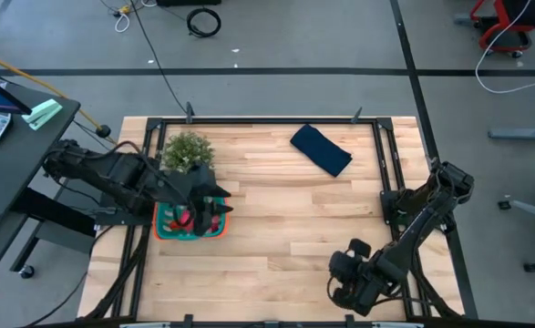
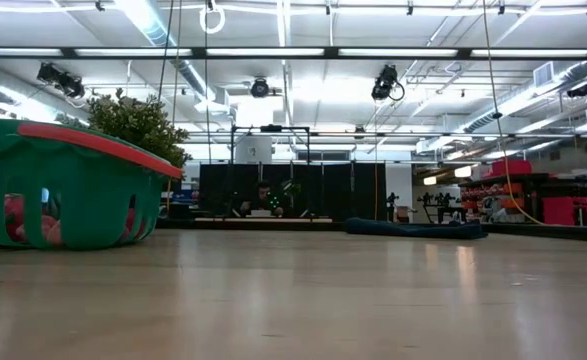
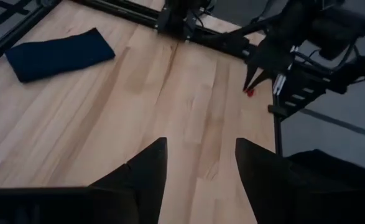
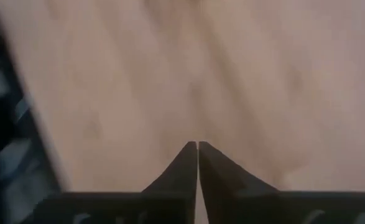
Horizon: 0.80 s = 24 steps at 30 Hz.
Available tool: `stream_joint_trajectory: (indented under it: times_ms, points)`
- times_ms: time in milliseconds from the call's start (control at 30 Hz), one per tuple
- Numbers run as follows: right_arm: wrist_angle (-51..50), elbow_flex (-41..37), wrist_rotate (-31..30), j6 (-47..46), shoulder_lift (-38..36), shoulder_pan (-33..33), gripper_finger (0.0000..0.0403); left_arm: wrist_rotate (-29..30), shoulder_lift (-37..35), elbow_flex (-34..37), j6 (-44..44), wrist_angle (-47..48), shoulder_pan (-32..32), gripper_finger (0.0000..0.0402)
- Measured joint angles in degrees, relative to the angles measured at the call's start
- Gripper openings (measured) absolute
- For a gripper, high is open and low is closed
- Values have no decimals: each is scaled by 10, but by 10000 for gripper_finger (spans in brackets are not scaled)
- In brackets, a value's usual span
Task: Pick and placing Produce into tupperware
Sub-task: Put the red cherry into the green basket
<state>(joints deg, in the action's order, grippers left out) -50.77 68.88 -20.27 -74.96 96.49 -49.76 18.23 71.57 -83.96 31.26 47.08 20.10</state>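
Red produce fills the tupperware at nine o'clock, left gripper spread empty above for dropping; right gripper moves pinched closed at five.

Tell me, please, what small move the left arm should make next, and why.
Probably lift the left gripper straight up and away from the green container. Its fingers are open with nothing between them, and red toy fruits already lie inside the container. No fruit shows loose on the table from above. The right gripper is moving, shut, at the near right.
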Motion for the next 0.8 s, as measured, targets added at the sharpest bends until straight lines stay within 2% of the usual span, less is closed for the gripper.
stream_joint_trajectory:
  times_ms: [67, 267, 567, 700, 800]
  points:
    - [10, 0, 48, -7, 0, -7, 40, 0, 0, 0, -9, 4, 0, 192]
    - [9, 0, 129, -22, 0, -33, 96, 0, 0, 0, -9, 37, 0, 188]
    - [12, -27, 107, -116, 3, -78, 171, 0, 0, 0, -5, 65, 0, 181]
    - [21, -67, 104, -173, 3, -91, 185, 0, 1, 0, -5, 64, 0, 182]
    - [82, -97, 104, -184, 3, -98, 189, 0, 5, 0, -5, 65, 0, 182]
